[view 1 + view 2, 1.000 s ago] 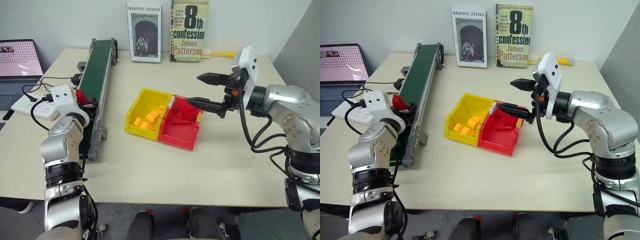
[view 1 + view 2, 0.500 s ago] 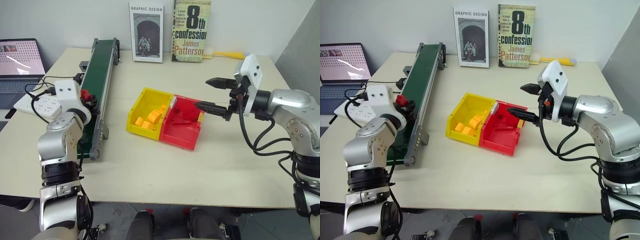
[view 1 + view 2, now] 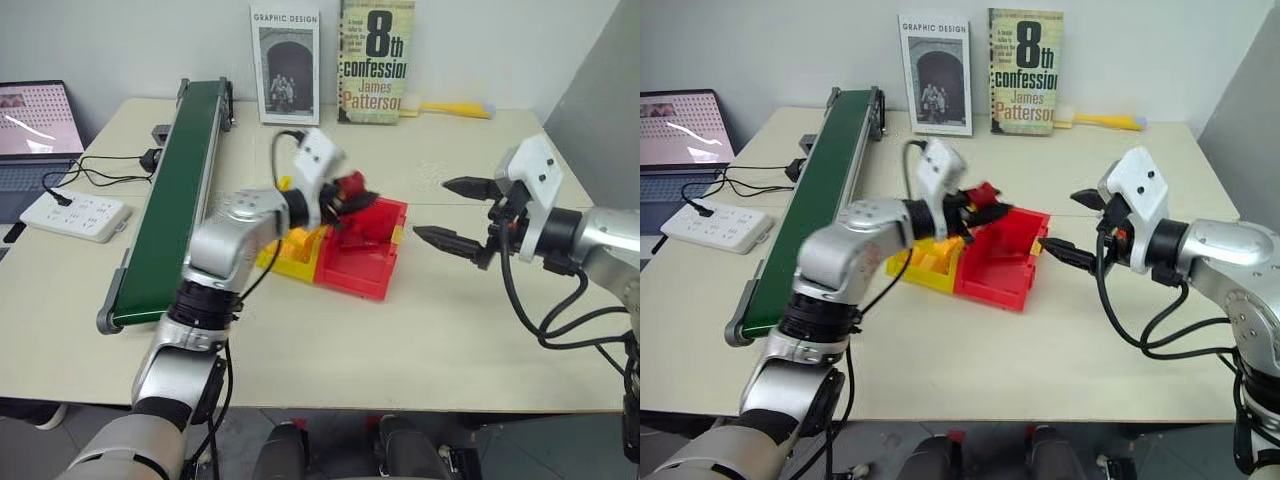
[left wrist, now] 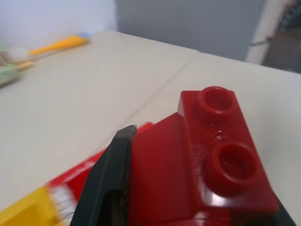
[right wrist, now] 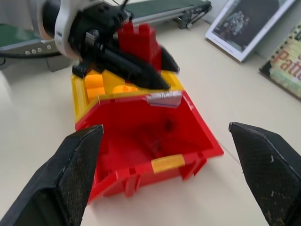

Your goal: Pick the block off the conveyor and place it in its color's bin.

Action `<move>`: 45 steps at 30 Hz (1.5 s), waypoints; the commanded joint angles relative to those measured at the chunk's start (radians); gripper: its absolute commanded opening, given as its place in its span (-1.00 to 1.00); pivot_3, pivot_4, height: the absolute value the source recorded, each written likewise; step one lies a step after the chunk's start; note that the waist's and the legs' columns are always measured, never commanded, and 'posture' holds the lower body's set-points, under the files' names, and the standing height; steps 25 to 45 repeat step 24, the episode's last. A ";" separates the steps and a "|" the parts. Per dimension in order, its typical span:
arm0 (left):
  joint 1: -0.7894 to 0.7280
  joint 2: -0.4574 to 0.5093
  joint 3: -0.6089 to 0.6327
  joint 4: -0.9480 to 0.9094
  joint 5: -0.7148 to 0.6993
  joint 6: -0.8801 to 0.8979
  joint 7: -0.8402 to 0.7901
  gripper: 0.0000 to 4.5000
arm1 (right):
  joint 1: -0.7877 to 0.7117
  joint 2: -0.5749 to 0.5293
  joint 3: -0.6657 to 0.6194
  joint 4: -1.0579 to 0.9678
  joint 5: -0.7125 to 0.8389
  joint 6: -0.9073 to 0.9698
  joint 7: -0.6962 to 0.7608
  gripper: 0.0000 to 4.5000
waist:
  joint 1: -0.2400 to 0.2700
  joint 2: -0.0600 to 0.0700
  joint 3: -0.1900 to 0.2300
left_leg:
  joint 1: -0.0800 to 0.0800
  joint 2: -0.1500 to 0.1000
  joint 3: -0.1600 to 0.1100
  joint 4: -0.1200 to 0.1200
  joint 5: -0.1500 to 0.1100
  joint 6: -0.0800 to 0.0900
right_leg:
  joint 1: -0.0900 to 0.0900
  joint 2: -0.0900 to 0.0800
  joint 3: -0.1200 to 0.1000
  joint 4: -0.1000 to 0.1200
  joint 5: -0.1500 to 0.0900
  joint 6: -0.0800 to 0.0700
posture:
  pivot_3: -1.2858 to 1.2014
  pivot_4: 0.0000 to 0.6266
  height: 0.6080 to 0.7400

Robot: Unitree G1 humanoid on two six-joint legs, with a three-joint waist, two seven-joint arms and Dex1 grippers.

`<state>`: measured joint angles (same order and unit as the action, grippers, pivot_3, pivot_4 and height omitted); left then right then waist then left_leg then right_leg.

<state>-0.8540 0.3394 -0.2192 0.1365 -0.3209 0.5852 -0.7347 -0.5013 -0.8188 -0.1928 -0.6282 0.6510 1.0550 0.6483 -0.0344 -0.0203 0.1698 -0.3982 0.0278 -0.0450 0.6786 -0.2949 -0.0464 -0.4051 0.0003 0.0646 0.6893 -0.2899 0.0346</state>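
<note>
Two round studs top the small glossy red block point(image 4: 207, 160); left gripper point(image 3: 352, 192) pinches it above the red bin point(image 3: 375, 275); right gripper point(image 3: 455, 213) gapes wide.

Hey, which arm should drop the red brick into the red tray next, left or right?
Left. The left gripper is shut on the red brick and hangs over the red bin. The right gripper stands open and empty, off to the bin's side.
</note>
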 commanded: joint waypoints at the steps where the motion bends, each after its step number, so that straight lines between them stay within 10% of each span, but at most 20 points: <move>1: -0.026 -0.010 -0.002 0.080 0.036 -0.086 -0.048 0.06 | 0.035 -0.019 -0.073 -0.068 0.026 0.023 -0.038 1.00 | -0.001 0.000 0.000 | 0.000 0.000 0.001 0.000 0.000 0.000 | 0.000 0.000 0.000 0.001 0.000 0.000 | 0.03 -0.52 1.00; 12: -0.055 0.039 0.039 0.114 0.054 -0.114 -0.153 0.97 | 0.058 -0.025 -0.083 -0.072 0.050 0.022 -0.071 1.00 | 0.006 0.000 0.000 | -0.002 0.000 0.003 0.000 0.000 0.000 | 0.000 0.000 -0.001 -0.002 0.000 0.000 | 0.03 -0.52 1.00; 23: 0.128 0.514 0.191 -0.150 -0.013 0.029 -0.372 0.97 | -0.020 -0.086 0.084 0.164 -0.053 -0.191 0.114 1.00 | -0.017 0.001 0.001 | 0.000 0.002 0.001 -0.001 0.000 0.000 | -0.001 0.001 0.000 0.000 0.000 0.000 | 0.03 -0.52 1.00; 45: 0.144 0.526 0.204 -0.158 -0.017 0.036 -0.366 0.97 | -0.026 -0.082 0.094 0.181 -0.060 -0.204 0.122 1.00 | -0.017 0.001 0.001 | 0.000 0.001 0.001 -0.001 0.000 0.000 | -0.001 0.001 0.000 -0.001 0.000 0.000 | 0.03 -0.52 1.00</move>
